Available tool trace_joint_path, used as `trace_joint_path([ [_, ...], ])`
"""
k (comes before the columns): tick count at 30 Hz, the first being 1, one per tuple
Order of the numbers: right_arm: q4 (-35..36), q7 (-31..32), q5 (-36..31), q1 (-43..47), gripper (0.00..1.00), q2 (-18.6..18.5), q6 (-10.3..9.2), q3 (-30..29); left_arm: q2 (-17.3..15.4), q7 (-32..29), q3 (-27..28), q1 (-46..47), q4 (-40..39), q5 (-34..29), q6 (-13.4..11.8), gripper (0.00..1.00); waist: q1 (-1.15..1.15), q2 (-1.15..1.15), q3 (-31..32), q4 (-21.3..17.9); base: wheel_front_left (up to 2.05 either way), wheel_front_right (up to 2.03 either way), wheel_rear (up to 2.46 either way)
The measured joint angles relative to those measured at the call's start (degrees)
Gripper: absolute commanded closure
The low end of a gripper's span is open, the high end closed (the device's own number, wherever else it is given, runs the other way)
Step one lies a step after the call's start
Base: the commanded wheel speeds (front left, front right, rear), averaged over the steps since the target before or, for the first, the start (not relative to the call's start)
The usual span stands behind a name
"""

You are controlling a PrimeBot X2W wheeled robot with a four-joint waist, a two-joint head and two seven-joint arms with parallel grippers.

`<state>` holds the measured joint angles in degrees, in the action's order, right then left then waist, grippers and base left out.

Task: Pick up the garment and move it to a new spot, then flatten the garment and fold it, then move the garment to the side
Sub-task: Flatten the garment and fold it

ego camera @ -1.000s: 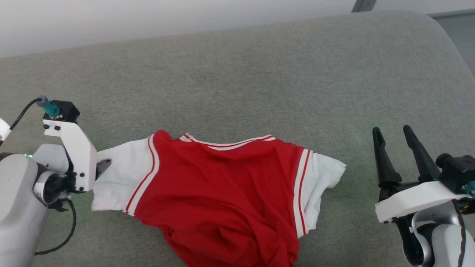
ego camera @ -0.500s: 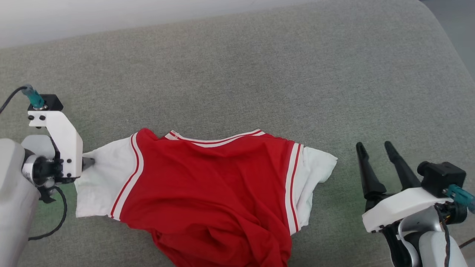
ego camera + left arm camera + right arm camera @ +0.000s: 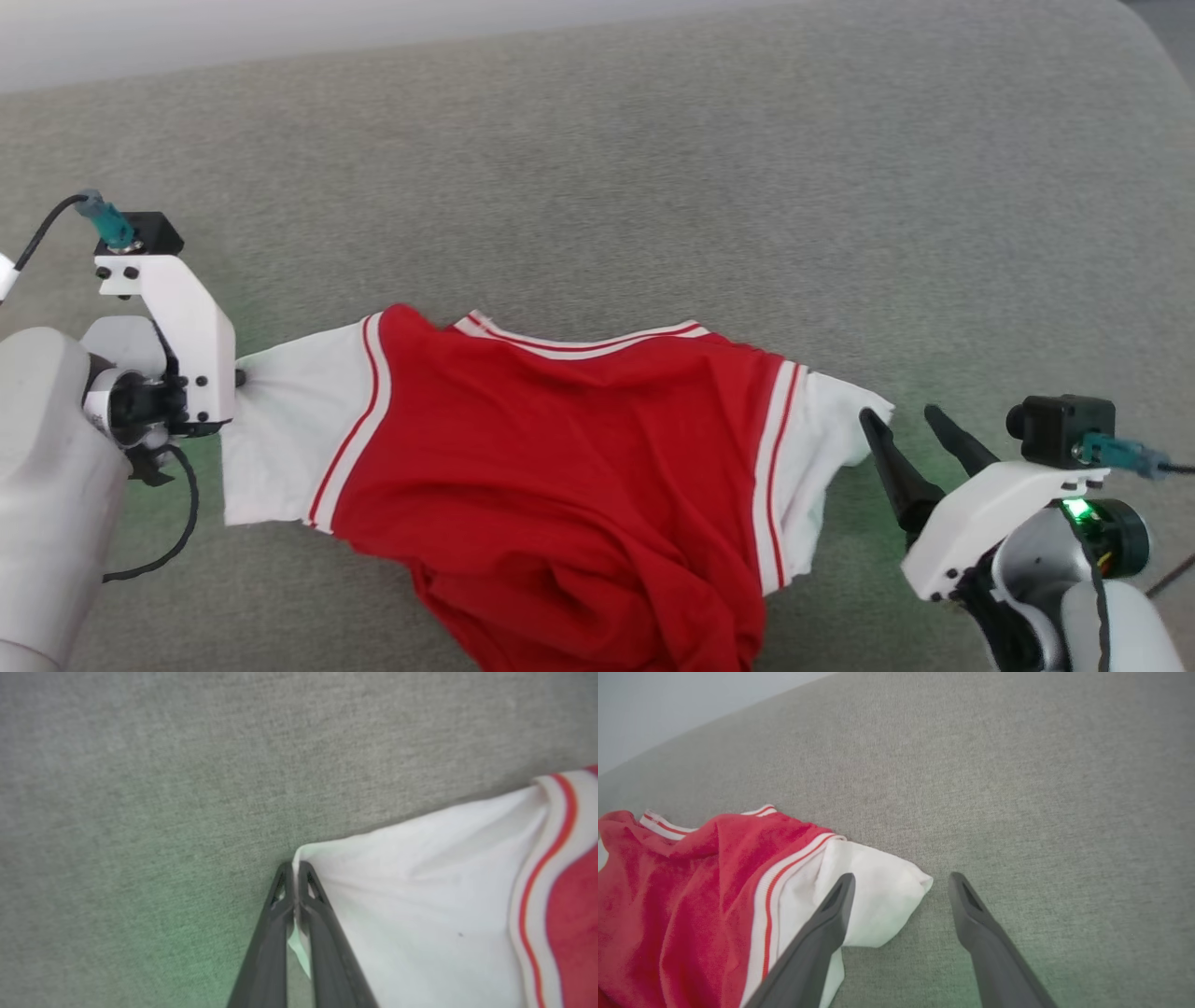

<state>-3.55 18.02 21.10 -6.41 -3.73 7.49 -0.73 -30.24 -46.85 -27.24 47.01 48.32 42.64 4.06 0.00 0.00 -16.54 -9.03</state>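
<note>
The garment (image 3: 560, 457), a red jersey with white sleeves and red-white striped trim, lies rumpled on the grey cushion (image 3: 607, 187), its lower part bunched at the front. My left gripper (image 3: 239, 378) is shut on the edge of the white left sleeve (image 3: 411, 896); in the left wrist view its gripper (image 3: 295, 867) pinches the sleeve's corner between closed fingers. My right gripper (image 3: 901, 417) stands open at the tip of the right sleeve (image 3: 840, 429). In the right wrist view that gripper (image 3: 901, 882) has one finger over the right sleeve (image 3: 878, 891) and the other over bare cushion.
The grey fabric cushion (image 3: 1017, 788) stretches wide behind and to the right of the garment. A pale wall (image 3: 280, 28) runs along the cushion's far edge. A black cable (image 3: 159, 551) loops beside my left wrist.
My left gripper closed on the white sleeve's edge. My right gripper moved left up to the other sleeve's tip, still open. The camera shifted slightly.
</note>
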Motion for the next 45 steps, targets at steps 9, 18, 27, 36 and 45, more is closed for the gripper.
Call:
trace_joint_path([
  [9,-2.6,17.2,-2.5,-3.5,0.0,0.4,0.0,-3.2,2.3,1.9,-1.0,0.9,0.4,0.0,0.7,1.0,0.0,0.0,-0.1,3.2,0.0,0.0,0.0],
  [18,-9.4,28.4,-2.5,-10.8,1.0,-0.5,-0.03,-3.2,4.7,3.6,-2.4,2.0,1.6,-0.1,1.3,1.0,0.0,0.0,0.4,5.5,0.0,0.0,0.0],
  [27,-5.9,32.4,1.1,-19.0,1.0,-5.2,0.0,-2.4,6.7,6.0,-2.2,5.8,2.2,0.1,1.5,1.0,0.0,0.0,4.0,7.4,0.0,0.0,0.0],
  [36,-4.7,28.4,4.1,-30.0,1.0,-11.0,0.0,0.4,5.8,9.0,-2.2,12.7,0.3,-1.4,0.5,1.0,0.0,0.0,7.9,9.0,0.0,0.0,0.0],
  [45,-9.3,22.0,5.8,-41.1,1.0,-13.2,0.0,3.6,5.0,13.2,-0.2,20.5,-0.9,-2.3,-1.9,1.0,0.0,0.0,10.7,9.3,0.0,0.0,0.0],
])
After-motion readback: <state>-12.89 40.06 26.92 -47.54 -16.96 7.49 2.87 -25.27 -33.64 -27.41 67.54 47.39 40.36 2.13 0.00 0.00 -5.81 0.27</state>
